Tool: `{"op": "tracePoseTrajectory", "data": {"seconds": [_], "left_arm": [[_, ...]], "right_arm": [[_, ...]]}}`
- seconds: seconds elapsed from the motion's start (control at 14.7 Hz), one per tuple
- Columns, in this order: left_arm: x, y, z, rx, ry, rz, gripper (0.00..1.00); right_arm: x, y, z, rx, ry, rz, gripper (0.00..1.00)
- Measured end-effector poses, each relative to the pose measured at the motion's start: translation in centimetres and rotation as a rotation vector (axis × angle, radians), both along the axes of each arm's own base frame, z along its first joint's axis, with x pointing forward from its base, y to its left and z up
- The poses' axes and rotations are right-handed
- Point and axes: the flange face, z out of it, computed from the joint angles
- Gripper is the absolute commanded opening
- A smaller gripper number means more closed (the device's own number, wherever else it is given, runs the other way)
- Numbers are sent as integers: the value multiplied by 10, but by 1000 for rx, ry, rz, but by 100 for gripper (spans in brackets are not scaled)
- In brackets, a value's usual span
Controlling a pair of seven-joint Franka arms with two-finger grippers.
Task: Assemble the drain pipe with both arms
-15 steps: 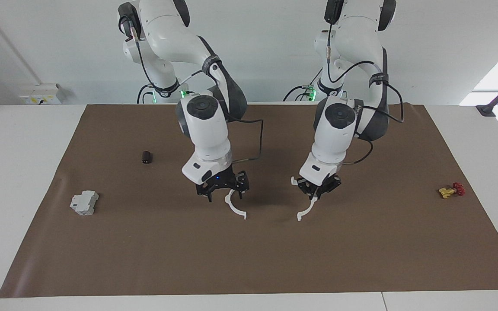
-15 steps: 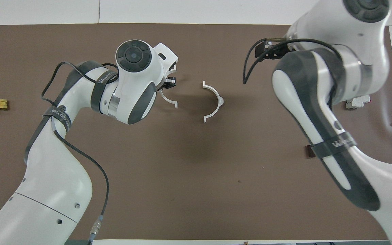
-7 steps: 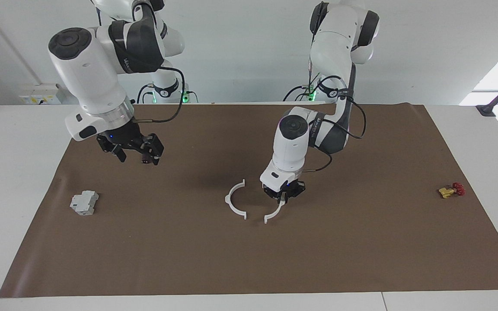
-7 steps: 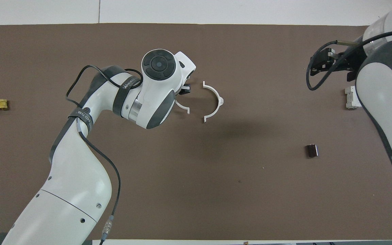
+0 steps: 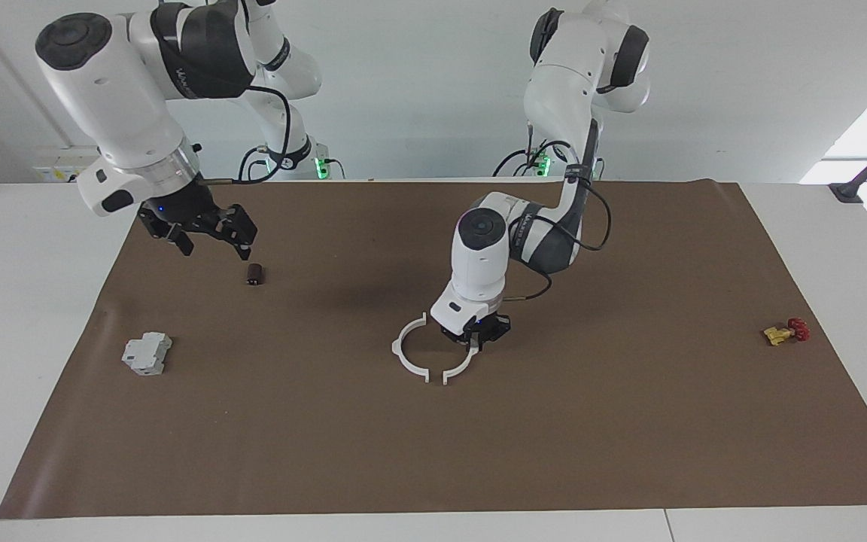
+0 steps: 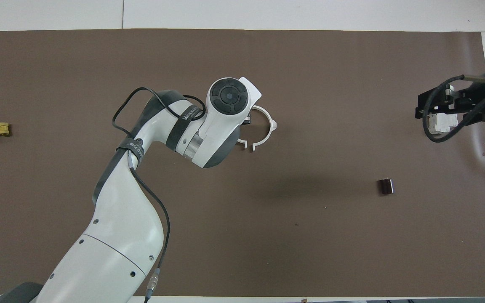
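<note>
One white half-ring of the drain pipe lies flat on the brown mat near the middle. My left gripper is shut on the other half-ring and holds it low at the mat, beside the first. Their ends farther from the robots face each other with a small gap. The overhead view shows the lying half-ring and one end of the held half-ring; the left wrist hides the rest. My right gripper is open, empty and raised toward the right arm's end of the table.
A small dark piece lies on the mat under the right gripper. A grey boxy block sits farther from the robots at that end. A yellow-and-red piece lies at the left arm's end.
My right gripper rose and swung out to its own end of the table. My left gripper carried its half-ring across until it almost meets the lying one.
</note>
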Motion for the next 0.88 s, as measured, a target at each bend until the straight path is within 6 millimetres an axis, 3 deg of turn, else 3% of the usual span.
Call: {"op": "tracePoseTrajectory", "data": {"seconds": [0.27, 0.88], "left_arm": [[-9, -12, 0, 15, -13, -20, 0], [-9, -13, 0, 13, -18, -22, 0]], "right_arm": [[-23, -17, 0, -5, 10, 14, 100], [-28, -16, -3, -39, 16, 57, 100]]}}
